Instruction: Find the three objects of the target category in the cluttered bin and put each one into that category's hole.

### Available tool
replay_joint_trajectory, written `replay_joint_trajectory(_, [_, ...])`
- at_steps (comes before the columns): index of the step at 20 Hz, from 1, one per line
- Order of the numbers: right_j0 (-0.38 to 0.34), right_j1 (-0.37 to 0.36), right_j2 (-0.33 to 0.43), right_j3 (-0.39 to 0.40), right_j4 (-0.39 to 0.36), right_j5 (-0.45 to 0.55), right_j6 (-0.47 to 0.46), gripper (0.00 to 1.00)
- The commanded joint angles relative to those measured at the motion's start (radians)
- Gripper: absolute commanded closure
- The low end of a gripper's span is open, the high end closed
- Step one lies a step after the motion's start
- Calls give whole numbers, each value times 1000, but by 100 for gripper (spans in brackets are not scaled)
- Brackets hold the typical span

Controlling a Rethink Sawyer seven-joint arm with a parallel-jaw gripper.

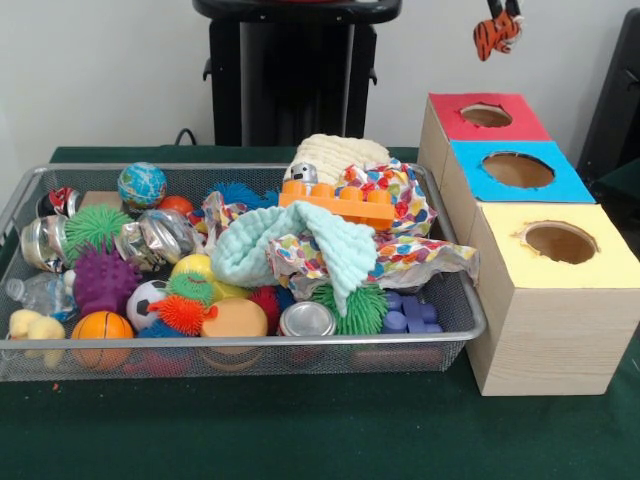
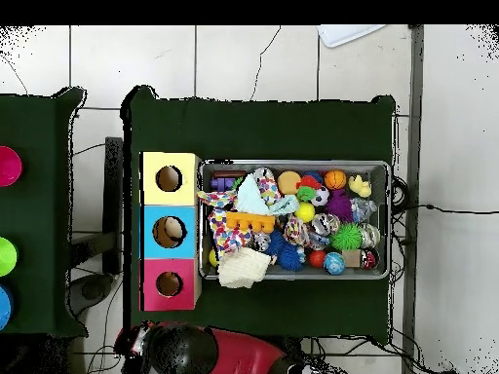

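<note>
Front view: the wire basket (image 1: pixel 240 345) fills the desk's near left, a pale yellow plush (image 1: pixel 35 327) in its near-left corner. Farther right, above the red hole (image 1: pixel 486 115), gripper (image 1: pixel 503 12) fingers pinch the striped tiger plush (image 1: pixel 495 35).

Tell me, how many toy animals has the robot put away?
None visibly posted yet. The gripper holds the orange tiger-striped plush in the air near the red-surround round hole. A pale yellow plush lies in the silver wire-mesh bin; I cannot spot a third.
</note>
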Motion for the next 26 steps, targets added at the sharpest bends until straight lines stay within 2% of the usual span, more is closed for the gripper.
replay_joint_trajectory(1, [-23, 4, 15, -141, 63, 93, 195, 100])
replay_joint_trajectory(13, [-54, 13, 42, -141, 56, 86, 186, 100])
replay_joint_trajectory(16, [-41, 24, -3, -162, 41, 102, 160, 100])
replay_joint_trajectory(22, [-37, 54, -32, -182, 27, 94, 135, 100])
replay_joint_trajectory(26, [-45, 58, -22, -188, 29, 89, 137, 100])
